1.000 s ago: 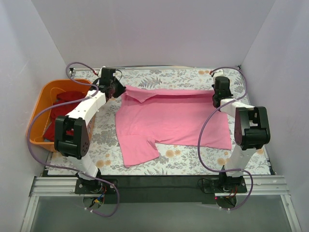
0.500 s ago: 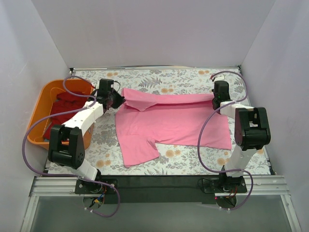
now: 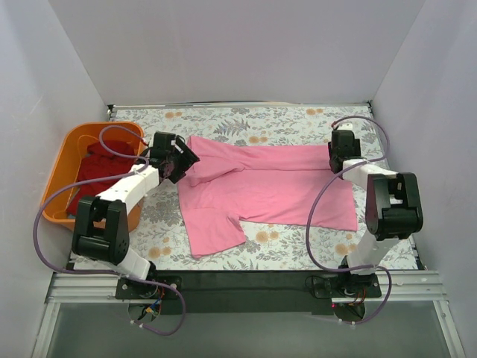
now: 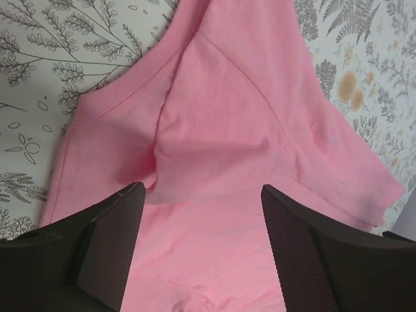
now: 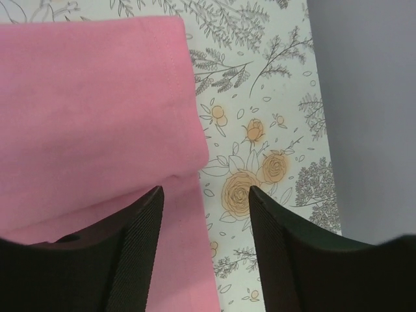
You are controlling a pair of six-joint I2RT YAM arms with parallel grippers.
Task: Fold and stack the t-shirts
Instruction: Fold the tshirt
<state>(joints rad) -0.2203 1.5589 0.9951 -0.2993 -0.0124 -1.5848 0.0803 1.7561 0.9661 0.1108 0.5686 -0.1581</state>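
- T-shirt (image 3: 261,186), bright pink, lies spread across the middle of the floral table (image 3: 298,250), its length running left to right; one sleeve (image 3: 214,235) points toward the near edge on the left side.
- Far edge of the shirt is doubled over toward the near side, making a folded band that runs from the left gripper (image 3: 181,159) to the right gripper (image 3: 340,158); the fold is rumpled on the left and flatter on the right.
- Left gripper sits over the far left corner of the shirt; in its wrist view the fingers (image 4: 110,247) stand wide apart, released; a seamed fold of pink cloth lies between them with nothing pinched.
- Right gripper sits at the far right corner; its fingers (image 5: 136,247) are likewise spread and let go; the shirt's stitched edge runs down between them, pink on one side, bare floral pattern on the other.
- Floral table shows as a band between the folded edge and the back wall (image 3: 238,52); a narrower strip lies between the shirt's right edge and the right wall (image 3: 440,149); another margin lies between the near edge of the shirt and the arm bases.
- Orange basket (image 3: 56,183) stands against the left wall and holds dark red t-shirts (image 3: 93,175); the left arm runs just beside its right rim, so room is tight there.
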